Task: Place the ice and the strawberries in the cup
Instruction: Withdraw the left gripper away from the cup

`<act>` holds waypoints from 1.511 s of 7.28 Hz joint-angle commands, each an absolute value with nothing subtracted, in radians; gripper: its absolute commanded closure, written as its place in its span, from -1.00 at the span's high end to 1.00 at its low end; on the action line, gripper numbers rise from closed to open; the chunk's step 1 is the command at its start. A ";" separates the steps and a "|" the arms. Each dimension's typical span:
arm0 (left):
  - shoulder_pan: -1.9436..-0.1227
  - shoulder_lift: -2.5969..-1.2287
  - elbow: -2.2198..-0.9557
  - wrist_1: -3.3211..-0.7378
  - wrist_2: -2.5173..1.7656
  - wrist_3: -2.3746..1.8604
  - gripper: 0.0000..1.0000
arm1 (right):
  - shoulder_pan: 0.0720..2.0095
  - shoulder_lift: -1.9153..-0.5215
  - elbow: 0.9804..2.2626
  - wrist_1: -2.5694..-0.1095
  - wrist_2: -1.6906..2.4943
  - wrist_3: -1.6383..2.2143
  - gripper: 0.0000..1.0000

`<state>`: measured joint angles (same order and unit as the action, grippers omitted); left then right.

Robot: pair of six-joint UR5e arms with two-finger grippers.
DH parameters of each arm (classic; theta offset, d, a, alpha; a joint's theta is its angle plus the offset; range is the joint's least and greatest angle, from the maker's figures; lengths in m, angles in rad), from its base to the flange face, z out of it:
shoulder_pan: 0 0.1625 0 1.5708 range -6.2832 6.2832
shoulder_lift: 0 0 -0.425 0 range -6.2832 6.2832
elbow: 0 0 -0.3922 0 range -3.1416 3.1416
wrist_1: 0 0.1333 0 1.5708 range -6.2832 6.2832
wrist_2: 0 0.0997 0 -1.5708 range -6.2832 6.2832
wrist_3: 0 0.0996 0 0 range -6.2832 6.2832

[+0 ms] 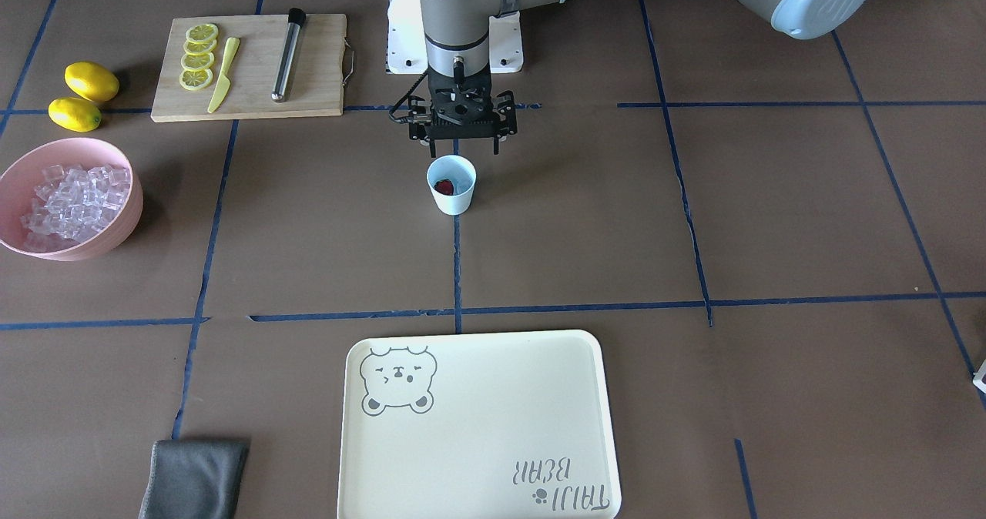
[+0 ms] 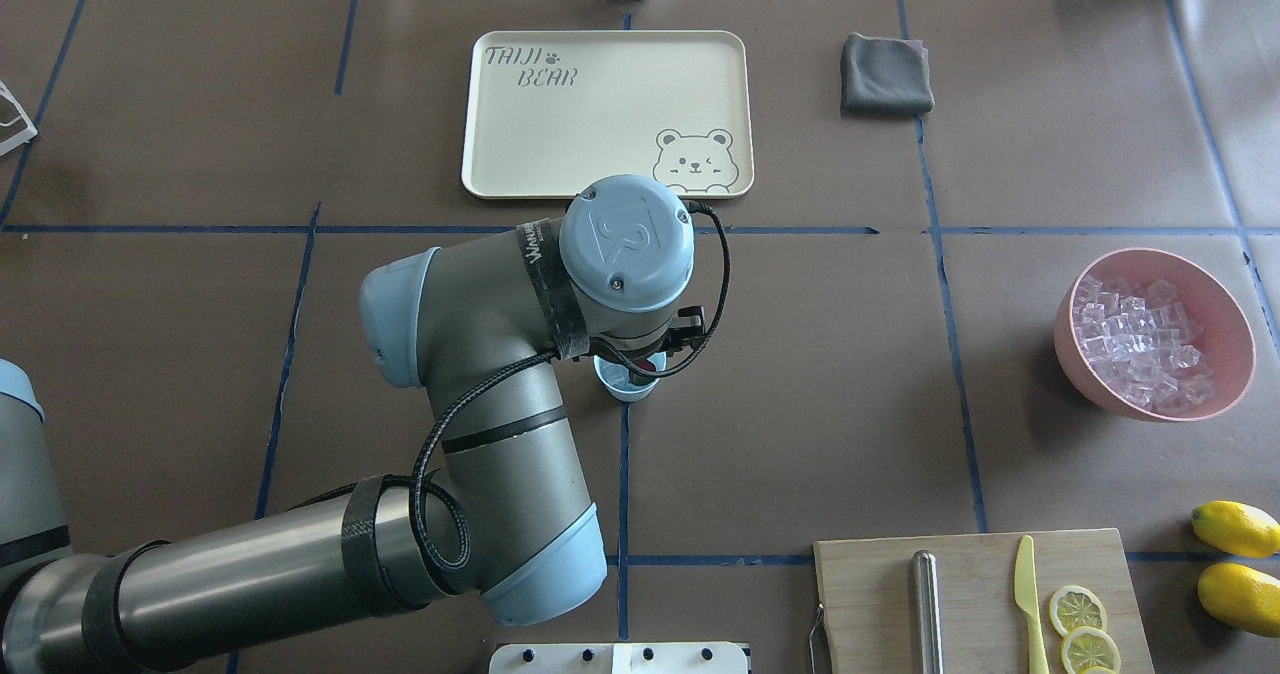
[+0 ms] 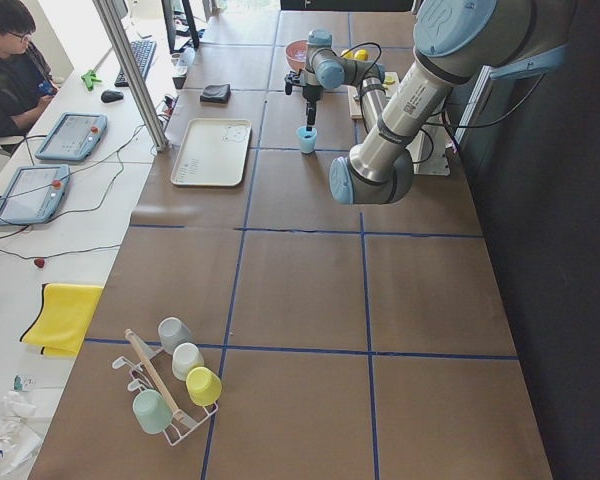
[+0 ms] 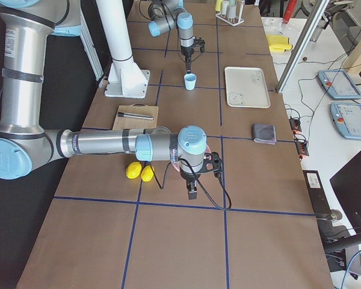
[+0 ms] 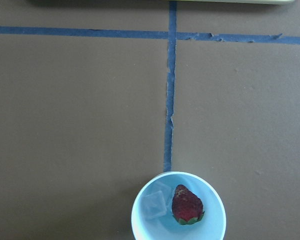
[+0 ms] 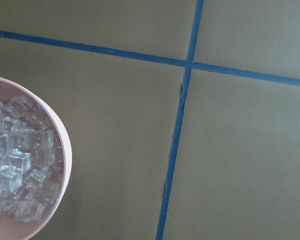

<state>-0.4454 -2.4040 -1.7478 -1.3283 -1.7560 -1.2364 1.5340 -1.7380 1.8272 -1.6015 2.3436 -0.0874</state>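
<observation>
Blue cup: pale blue plastic cup (image 1: 453, 200), tapered and handleless; upright on a blue tape line of the brown tabletop (image 1: 585, 219)
Cup contents: one red strawberry (image 5: 187, 204) with a green top on the cup's floor; two clear ice cubes (image 5: 154, 205) just beside it
Left tool: my left tool (image 1: 464, 150) hangs above the cup; its fingers are spread apart with nothing between them
Right tool: my right tool (image 4: 192, 192) hangs beside the pink bowl (image 1: 132, 219); I cannot tell how far it is open
Bowl: heaped with loose ice (image 1: 73, 199); well apart from the cup, on my right
Room: tabletop lies open all round the cup; cream tray (image 1: 493, 419) on the side away from my base; cutting board (image 1: 316, 65) nearer my base, toward the bowl
</observation>
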 commanded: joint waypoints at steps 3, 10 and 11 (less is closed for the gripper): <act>-0.750 -2.096 -2.017 -1.232 -1.985 -0.741 0.99 | 1.534 -1.738 1.827 -1.600 2.342 -0.089 1.00; -1.280 -1.670 -1.984 -1.236 -2.279 -0.080 1.00 | 1.534 -1.738 1.824 -1.600 2.342 -0.091 1.00; -1.334 -1.645 -1.955 -1.238 -2.290 -0.013 1.00 | 1.534 -1.738 1.825 -1.600 2.342 -0.089 1.00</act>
<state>-1.2659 -1.6975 -1.9816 -1.2348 -2.2653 -0.0990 1.5340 -1.7380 1.8250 -1.5999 2.3424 -0.0901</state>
